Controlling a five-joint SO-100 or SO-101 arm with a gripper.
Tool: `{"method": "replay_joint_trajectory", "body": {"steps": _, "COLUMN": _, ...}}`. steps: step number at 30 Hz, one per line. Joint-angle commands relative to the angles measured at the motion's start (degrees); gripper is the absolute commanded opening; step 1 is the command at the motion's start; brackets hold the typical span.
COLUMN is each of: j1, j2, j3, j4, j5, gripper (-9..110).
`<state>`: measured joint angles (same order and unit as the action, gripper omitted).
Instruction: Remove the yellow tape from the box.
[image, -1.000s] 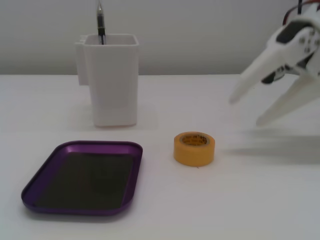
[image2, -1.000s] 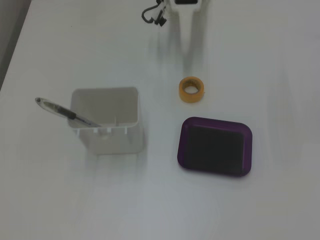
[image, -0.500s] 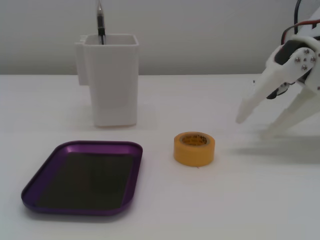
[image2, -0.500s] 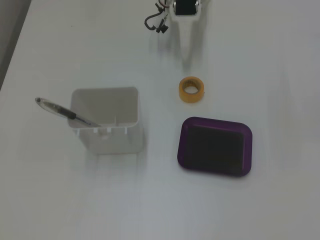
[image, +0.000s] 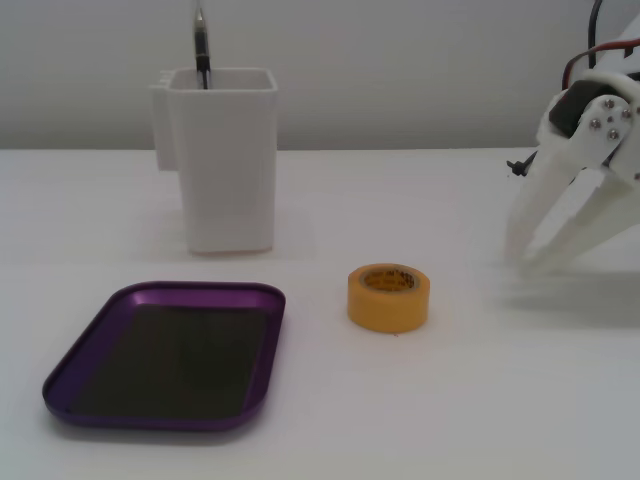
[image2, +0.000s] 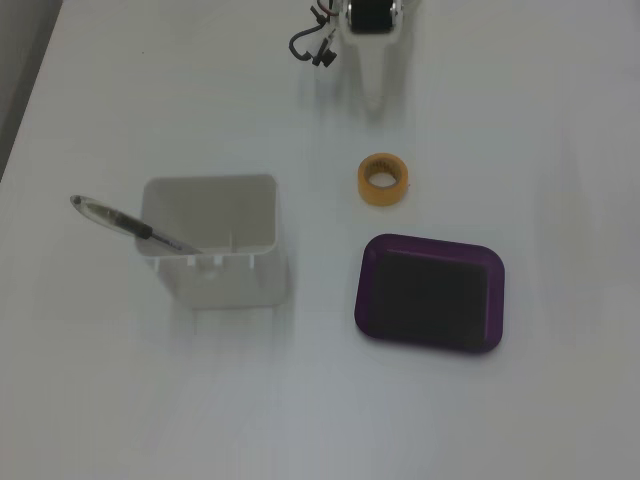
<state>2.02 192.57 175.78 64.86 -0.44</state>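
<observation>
The yellow tape (image: 388, 297) lies flat on the white table, hole up, outside the box and a little to the right of it; it also shows in a fixed view from above (image2: 384, 180), just above the box. The box (image: 100, 318), a shallow purple tray with a dark floor, holds nothing (image2: 366, 300). My gripper (image: 525, 257) is at the right, tips down near the table, well to the right of the tape. Its white fingers meet at the tips and hold nothing. From above it (image2: 373, 100) points down toward the tape.
A tall white square container (image: 222, 160) with a pen in it stands behind the tray; from above it (image2: 215, 270) is left of the tray. Cables (image2: 312, 45) hang beside the arm.
</observation>
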Motion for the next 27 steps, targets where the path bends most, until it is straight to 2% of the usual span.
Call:
{"method": "replay_joint_trajectory", "body": {"steps": 1, "j1": 0.2, "j2": 2.9, "j3": 0.3, "j4": -1.0, "j5": 0.0, "gripper": 0}}
{"method": "replay_joint_trajectory", "body": {"steps": 27, "j1": 0.2, "j2": 2.9, "j3": 0.3, "j4": -1.1, "j5": 0.0, "gripper": 0}}
